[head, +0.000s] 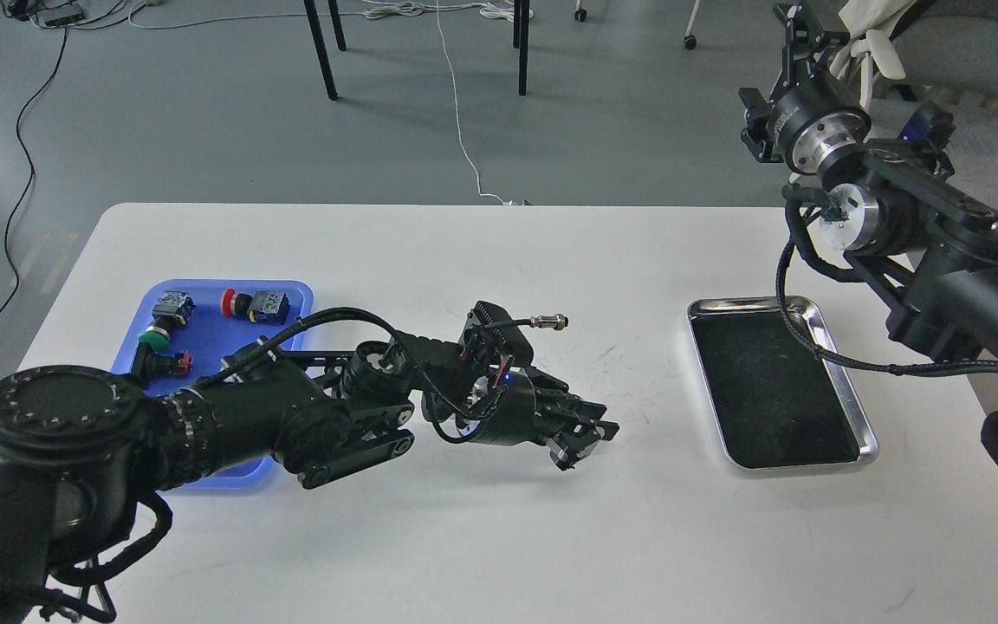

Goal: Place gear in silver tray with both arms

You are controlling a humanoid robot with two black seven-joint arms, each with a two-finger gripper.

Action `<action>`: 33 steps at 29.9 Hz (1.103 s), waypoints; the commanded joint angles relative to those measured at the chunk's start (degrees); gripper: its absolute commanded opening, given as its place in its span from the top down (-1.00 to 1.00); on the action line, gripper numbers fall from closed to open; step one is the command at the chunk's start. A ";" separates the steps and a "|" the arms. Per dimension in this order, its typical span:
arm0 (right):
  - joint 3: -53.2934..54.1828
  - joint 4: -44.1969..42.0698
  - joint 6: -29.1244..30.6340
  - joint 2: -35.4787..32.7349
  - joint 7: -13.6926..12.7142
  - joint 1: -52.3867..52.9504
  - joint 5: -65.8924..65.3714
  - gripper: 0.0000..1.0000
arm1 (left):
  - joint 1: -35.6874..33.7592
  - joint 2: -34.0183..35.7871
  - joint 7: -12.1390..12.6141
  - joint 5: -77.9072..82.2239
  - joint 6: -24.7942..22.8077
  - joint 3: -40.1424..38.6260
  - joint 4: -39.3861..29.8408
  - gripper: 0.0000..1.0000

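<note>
Left gripper (581, 438): low over mid-table, fingers pointing toward right edge; jaws near-closed, something small and pale glints at the tips, poss. the gear, but too small/dark to confirm, so grip state can't be told. Right gripper (798, 39): raised high beyond far right corner, seen dark and end-on; open or closed unclear, nothing visibly carried. Silver tray (845, 368): on table (464, 537) near right edge, long axis running near-to-far with slight skew, dark bottom bare, a cable from right arm draped across its far end. Blue tray (287, 290): near left edge, behind left arm, holds misc. switch/button parts. Key relation: silver tray lies to the right of left gripper, clear table between, roughly along the fingers' heading. Judgement: left arm nearer at tip level; right arm's cable overhangs tray but its gripper is well off.
</note>
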 commanded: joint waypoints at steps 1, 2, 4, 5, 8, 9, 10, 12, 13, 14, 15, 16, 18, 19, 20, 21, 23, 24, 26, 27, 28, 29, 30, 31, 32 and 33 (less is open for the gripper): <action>-0.90 0.00 -0.04 0.04 0.00 0.05 0.00 -0.98 | 0.10 0.00 0.00 0.00 0.00 -0.08 0.61 0.36; -0.90 0.08 -0.04 0.04 0.00 0.05 0.00 -0.98 | 0.10 0.00 0.00 -0.09 0.00 -0.17 0.61 0.36; -0.99 0.17 0.05 0.04 0.00 0.05 0.00 -0.98 | 0.10 0.00 0.00 0.00 0.00 -0.08 0.70 0.35; -1.08 0.35 -0.04 -0.05 0.00 0.05 0.00 -0.98 | 0.01 0.00 0.00 -0.09 0.00 -0.08 0.70 0.32; -1.78 0.44 0.13 -0.14 -0.09 0.05 0.00 -0.98 | -0.16 0.00 0.00 -0.53 0.00 -0.26 0.70 0.24; -2.65 0.70 0.13 -0.14 0.00 0.14 -0.09 -0.98 | -0.25 0.00 0.00 -0.62 0.00 -0.69 0.61 0.23; -3.62 1.05 0.13 -0.14 0.00 0.14 -0.09 -0.98 | -0.34 0.00 0.00 -0.79 0.00 -1.74 0.61 0.23; -5.03 1.49 0.13 -0.31 0.00 0.58 -0.09 -0.98 | -0.51 0.00 0.00 -0.88 -0.17 -4.20 0.88 0.21; -5.73 1.67 0.22 -0.40 0.00 1.01 -0.09 -0.98 | -0.60 0.00 0.00 -0.97 -0.26 -5.26 1.14 0.16; -6.17 1.84 0.31 -0.49 0.00 1.10 -0.09 -0.98 | -0.69 0.00 0.00 -0.97 -0.35 -5.96 1.49 0.08; -6.70 2.28 0.31 -0.58 0.00 1.28 -0.17 -0.98 | -0.86 0.00 0.00 -1.14 -0.35 -6.58 1.84 0.00; -7.14 2.89 0.31 -0.58 0.00 1.28 -0.17 -0.98 | -0.95 0.00 0.00 -1.23 -0.35 -7.54 2.19 -0.03; -7.49 4.03 0.40 -0.84 0.00 1.37 -0.17 -0.98 | -0.95 0.00 0.00 -2.54 -0.35 -10.09 2.28 -0.04; -7.84 4.74 0.83 -1.36 0.00 1.28 -0.26 -0.98 | -1.04 0.00 0.00 -4.03 -0.52 -11.32 2.28 -0.04; -8.19 5.27 0.92 -1.89 0.00 1.28 -0.61 -0.98 | -1.22 0.00 0.00 -5.70 -0.53 -12.12 2.28 -0.05; -8.63 6.05 0.93 -2.24 0.00 1.28 -1.22 -0.98 | -1.91 0.00 0.00 -7.11 -0.53 -12.21 2.28 -0.07; -9.25 7.55 0.93 -2.42 0.00 1.28 -2.19 -0.98 | -2.71 0.00 0.00 -9.31 -0.53 -12.56 2.37 -0.10; -9.34 8.16 0.93 -2.77 0.00 1.28 -2.37 -0.98 | -2.89 0.00 0.00 -10.89 -0.44 -13.26 2.20 -0.11; -9.34 9.05 0.93 -3.91 0.09 1.37 -2.37 -0.98 | -2.97 0.79 0.00 -12.74 -0.44 -15.10 2.37 -0.13; -9.34 9.57 0.93 -4.53 0.09 1.54 -2.37 -0.98 | -2.98 1.75 0.00 -13.70 -0.52 -15.90 2.37 -0.15; -9.34 9.84 0.93 -4.79 0.18 1.72 -2.37 -0.98 | -3.06 2.63 0.00 -14.32 -0.53 -16.25 2.37 -0.19; -9.25 10.01 0.93 -5.23 0.18 1.89 -2.37 -0.98 | -3.24 3.77 0.00 -14.50 -0.53 -16.34 2.37 -0.22; -9.25 10.45 0.93 -5.58 0.18 1.90 -2.37 -0.98 | -3.41 4.48 0.00 -14.51 -0.44 -16.34 2.37 -0.26; -9.25 10.98 0.93 -6.20 0.18 1.90 -2.37 -0.98 | -3.50 5.09 0.00 -14.68 -0.35 -16.52 2.46 -0.32; -9.16 11.42 0.93 -6.73 0.18 1.90 -2.37 -0.98 | -3.50 5.71 0.00 -15.12 -0.26 -17.04 2.46 -0.38; -9.08 12.03 0.93 -7.43 0.18 1.90 -2.37 -0.98 | -3.50 6.32 0.00 -15.38 -0.09 -17.92 2.46 -0.47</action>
